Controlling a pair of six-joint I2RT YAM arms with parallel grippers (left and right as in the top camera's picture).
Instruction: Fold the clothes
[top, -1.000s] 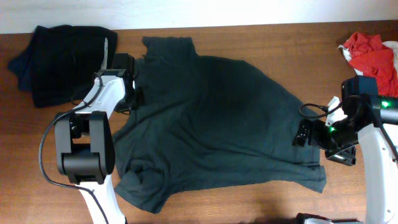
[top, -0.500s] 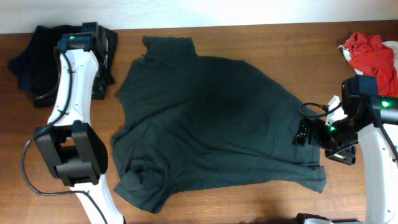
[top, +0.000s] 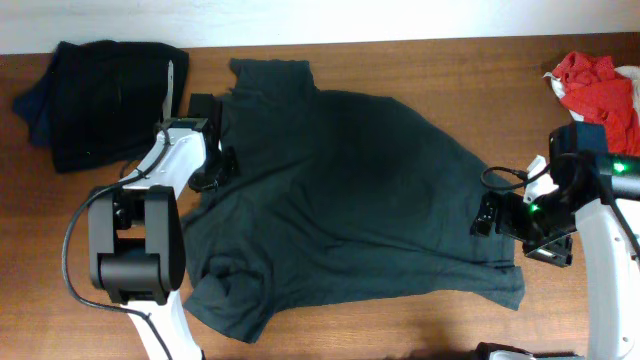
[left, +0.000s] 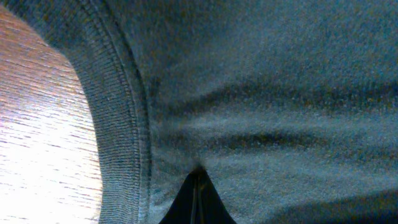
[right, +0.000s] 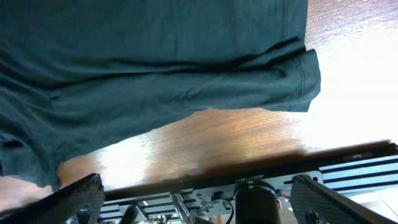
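Observation:
The dark grey-green T-shirt (top: 350, 180) lies spread out across the middle of the wooden table (top: 430, 60). My left gripper (top: 212, 165) is down at its neckline, just inside the ribbed collar. In the left wrist view that gripper (left: 198, 199) is shut, and wrinkles in the shirt (left: 280, 93) run across ahead of its tips. My right gripper (top: 500, 215) stands open at the shirt's right edge. In the right wrist view its fingers (right: 81, 199) are spread wide above bare table, with the shirt's hem corner (right: 298, 81) ahead of them.
A pile of black and navy clothes (top: 100, 95) lies at the back left corner. Red clothes (top: 595, 85) are heaped at the back right edge. Bare wood (top: 400, 320) shows along the front edge.
Half a second ago the left arm reached out over the black pile; now it is back at the shirt's collar. The right arm and the shirt have not moved.

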